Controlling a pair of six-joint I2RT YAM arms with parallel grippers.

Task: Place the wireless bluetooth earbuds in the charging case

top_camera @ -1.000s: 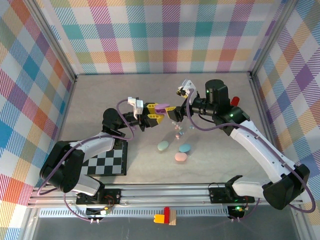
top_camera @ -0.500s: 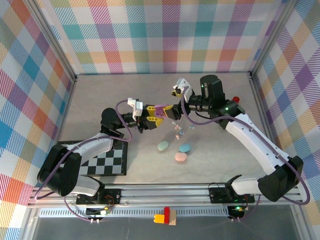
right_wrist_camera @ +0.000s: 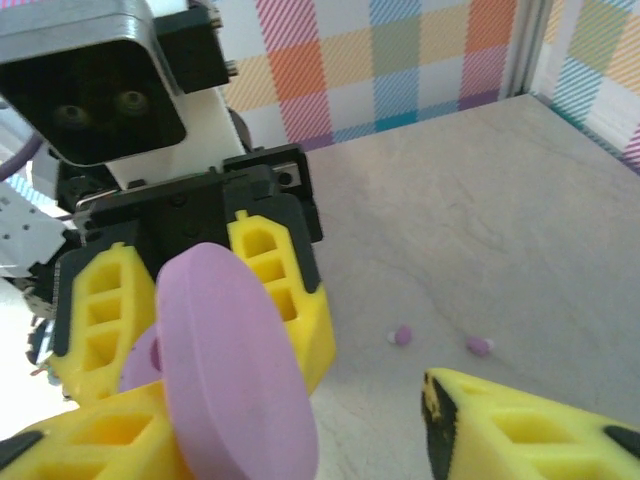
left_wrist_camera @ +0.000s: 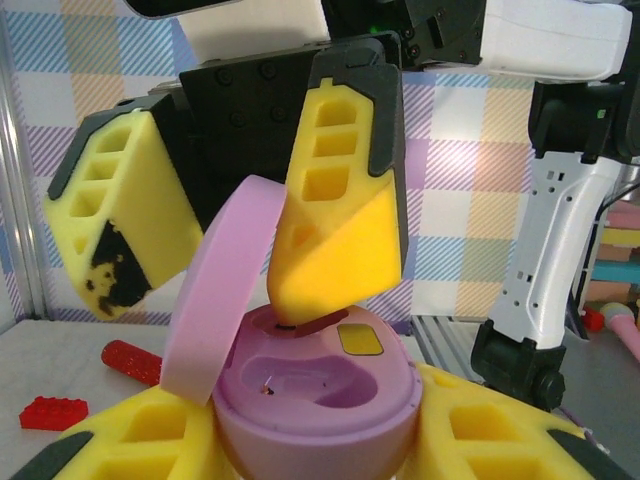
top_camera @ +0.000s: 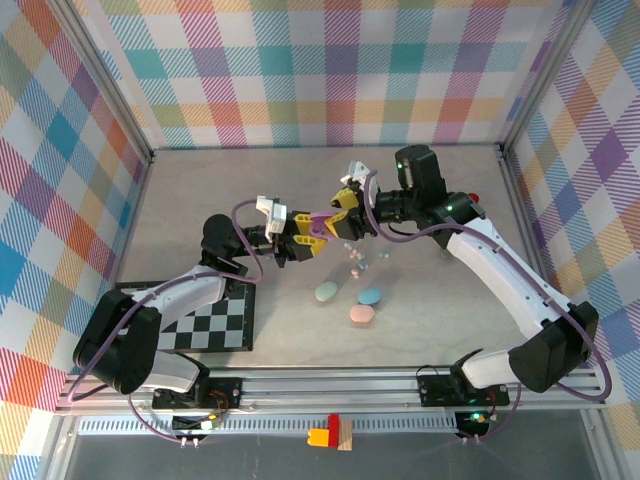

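1. Pastel plaid walls on three sides of a pale grey table (top_camera: 200, 200) — two arms meeting above its middle.
2. Purple charging case (top_camera: 322, 217) held clear of the table, its lid (left_wrist_camera: 222, 290) swung up and the moulded wells of the base exposed.
3. Left gripper (top_camera: 306, 228) clamped on the purple charging case, with yellow fingers (left_wrist_camera: 150, 440) pressed to either side of the base.
4. Right gripper (top_camera: 344, 213) just right of the purple charging case, jaws apart and straddling the raised lid.
5. One yellow fingertip (left_wrist_camera: 335, 290) of the right gripper down at the rear of the open base; actual contact hard to judge.
6. Wireless bluetooth earbuds (top_camera: 356, 262) loose on the table, just right of the purple charging case and a little nearer the arm bases — all outside the case. Two of them (right_wrist_camera: 401, 335) lying apart on the bare surface in the right wrist view.
7. Mint case (top_camera: 326, 291), blue case (top_camera: 370, 296) and pink case (top_camera: 362, 315) lying shut on the table, nearer the arm bases than the purple charging case.
8. Checkered mat (top_camera: 215, 325) well to the left of the purple charging case; red blocks (left_wrist_camera: 130, 360) on the table beyond it in the left wrist view.
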